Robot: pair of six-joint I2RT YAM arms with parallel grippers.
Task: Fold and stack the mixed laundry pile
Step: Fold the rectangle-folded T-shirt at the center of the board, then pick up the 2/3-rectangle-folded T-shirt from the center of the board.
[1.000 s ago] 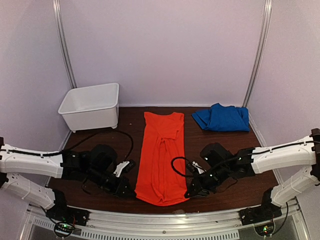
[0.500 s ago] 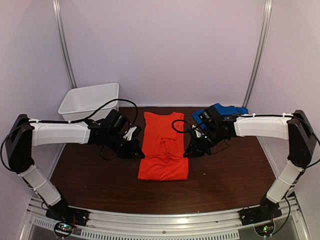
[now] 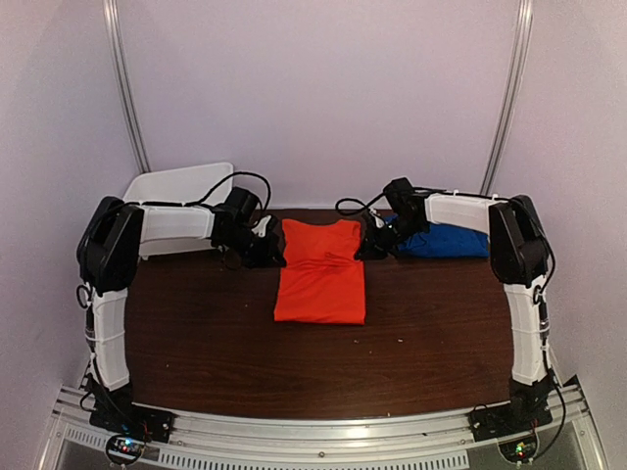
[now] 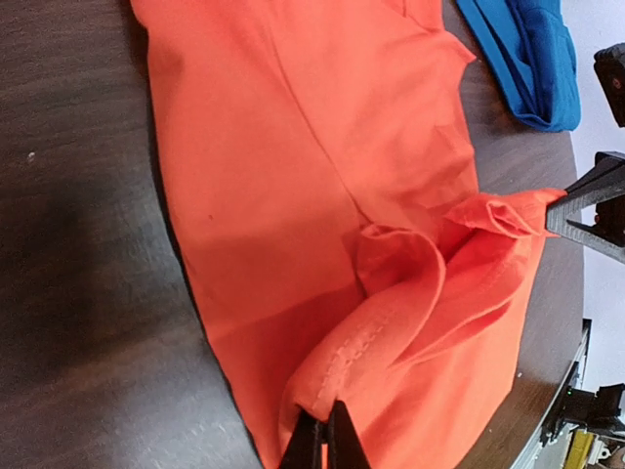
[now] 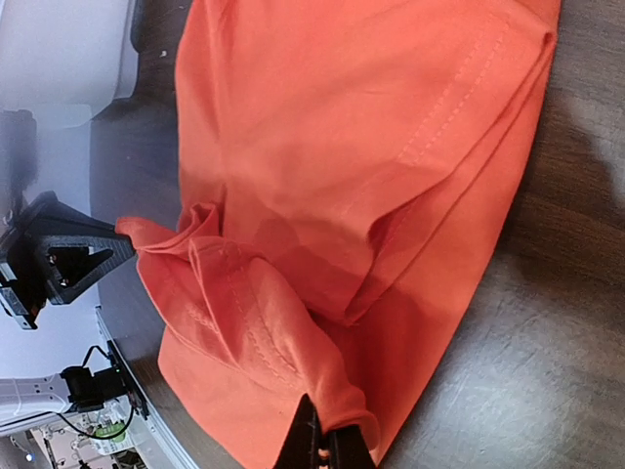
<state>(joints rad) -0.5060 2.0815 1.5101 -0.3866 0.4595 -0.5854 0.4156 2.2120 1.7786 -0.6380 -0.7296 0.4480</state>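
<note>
The orange-red T-shirt [image 3: 319,279] lies in the middle of the table, doubled over on itself, its fold edge nearest me. My left gripper [image 3: 277,257] is partway along its left side, shut on a hemmed edge [image 4: 366,332] of the shirt. Partway along the right side my right gripper [image 3: 364,249] is shut on the other bunched corner [image 5: 322,381]. Between the two, the lifted cloth sags in loose folds [image 4: 488,220]. The royal-blue garment [image 3: 446,240] lies folded at the back right, just behind the right gripper. It also shows in the left wrist view [image 4: 527,54].
A white plastic bin [image 3: 176,184] stands at the back left, behind the left arm. Both arms reach far out over the dark wooden table [image 3: 216,343]. Purple walls close in the back and sides.
Both grippers have carried the shirt's near hem from the front of the table toward the far end. The shirt is now doubled over, about half as long.
</note>
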